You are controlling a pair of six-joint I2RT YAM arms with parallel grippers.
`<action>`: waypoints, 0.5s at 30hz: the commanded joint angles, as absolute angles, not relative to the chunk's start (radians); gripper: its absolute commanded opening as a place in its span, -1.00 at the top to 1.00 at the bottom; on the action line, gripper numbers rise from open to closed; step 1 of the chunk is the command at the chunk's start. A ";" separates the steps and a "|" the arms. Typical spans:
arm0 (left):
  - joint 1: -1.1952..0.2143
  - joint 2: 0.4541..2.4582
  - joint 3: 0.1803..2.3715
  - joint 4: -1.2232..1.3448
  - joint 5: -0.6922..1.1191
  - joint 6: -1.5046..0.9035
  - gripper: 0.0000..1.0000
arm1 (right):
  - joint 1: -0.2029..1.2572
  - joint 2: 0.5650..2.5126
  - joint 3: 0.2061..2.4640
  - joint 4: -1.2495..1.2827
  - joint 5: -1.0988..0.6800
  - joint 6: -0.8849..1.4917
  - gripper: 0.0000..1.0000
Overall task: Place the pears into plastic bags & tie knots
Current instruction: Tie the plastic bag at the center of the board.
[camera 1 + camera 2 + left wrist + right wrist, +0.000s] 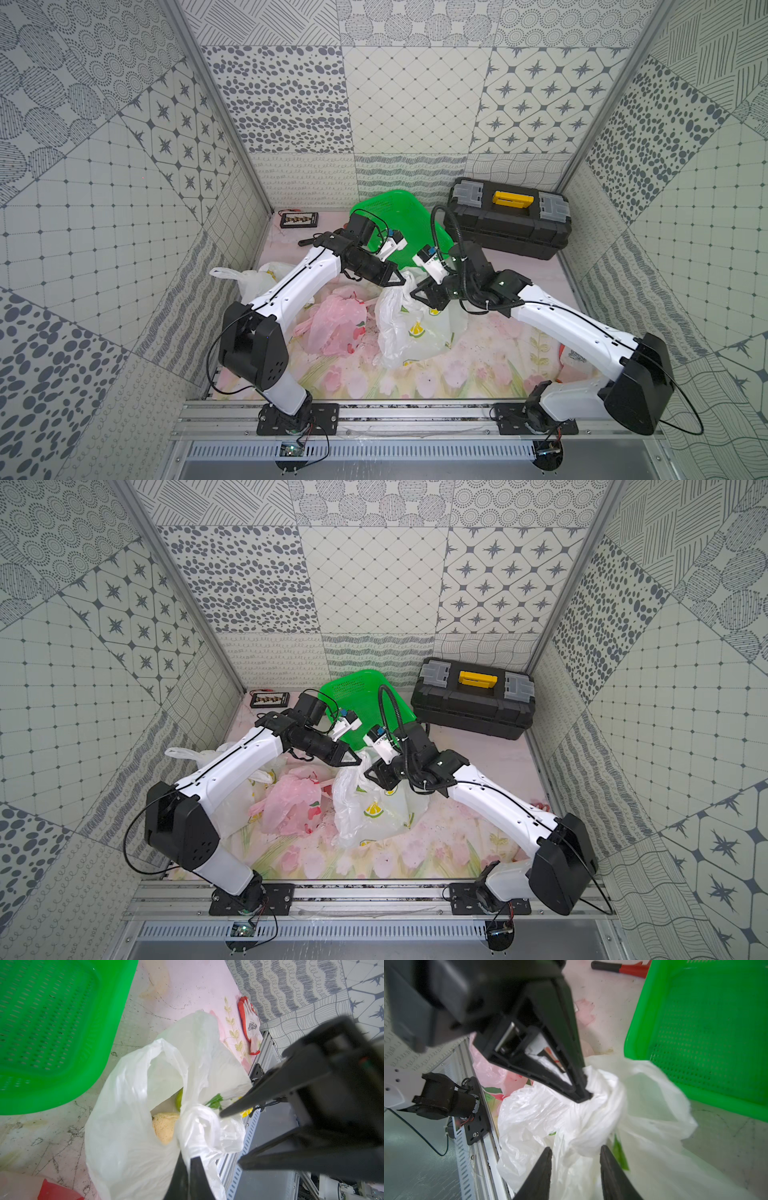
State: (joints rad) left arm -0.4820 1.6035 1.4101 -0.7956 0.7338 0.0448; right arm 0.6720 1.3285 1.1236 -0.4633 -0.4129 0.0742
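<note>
My left end effector (188,1159) is clamped shut on the gathered top of the bag (411,332), keeping it upright on the worktop (478,365) so the pears (165,1128) stay inside, while my right end effector (575,1151) hangs part-open beside the plastic, gripping nothing, likely lining up for the knot.

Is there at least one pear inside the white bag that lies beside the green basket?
Yes, in the left wrist view a pale cream pear shows through the open mouth of the white bag.
</note>
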 commanded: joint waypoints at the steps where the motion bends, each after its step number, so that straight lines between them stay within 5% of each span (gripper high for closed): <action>1: -0.493 1.569 1.379 -0.717 0.686 0.054 1.00 | 0.603 1.264 1.160 -0.414 -0.568 0.146 0.15; 15: -0.512 1.545 1.394 -0.735 0.684 0.065 1.00 | 0.639 1.441 1.338 -0.688 -0.413 -0.120 -0.11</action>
State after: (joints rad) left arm -0.5049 1.5555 1.3853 -0.7662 0.6956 0.0463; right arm 0.6140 1.4136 1.3010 -0.6472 -0.4221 -0.0555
